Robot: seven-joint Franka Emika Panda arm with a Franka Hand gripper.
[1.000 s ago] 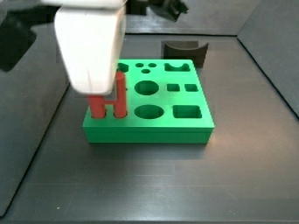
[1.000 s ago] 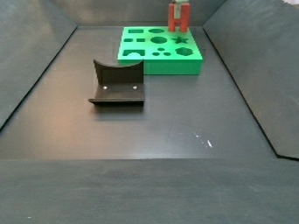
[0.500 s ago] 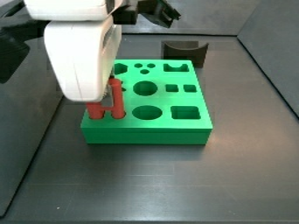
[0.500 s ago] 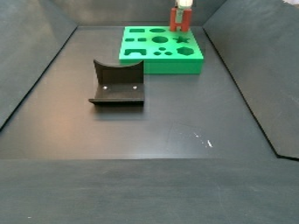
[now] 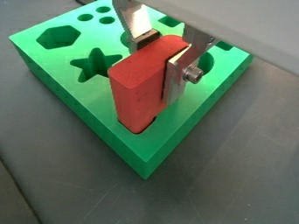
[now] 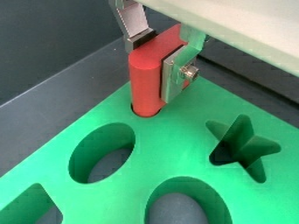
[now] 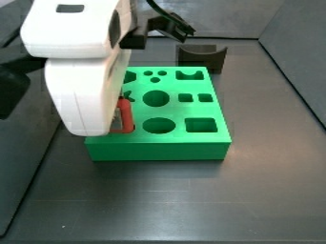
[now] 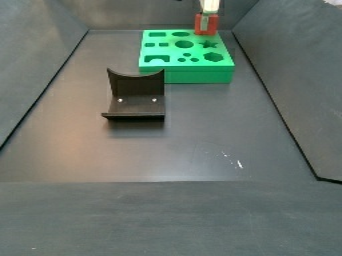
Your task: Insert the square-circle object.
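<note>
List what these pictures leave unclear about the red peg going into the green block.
- How deep the long bright red peg sits: its lower end is sunk in the flat green block in both wrist views.
- In a side view the white arm housing covers the left part of the peg.
- In a side view the gripper is cut off by the top edge.
- The gripper, shut on the peg, hides part of the peg.

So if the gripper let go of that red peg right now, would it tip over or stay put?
Likely stay: the red peg already sits partly in the green block, which should brace it. It looks rigid, so probably no flexing. The gripper grips its top.
</note>
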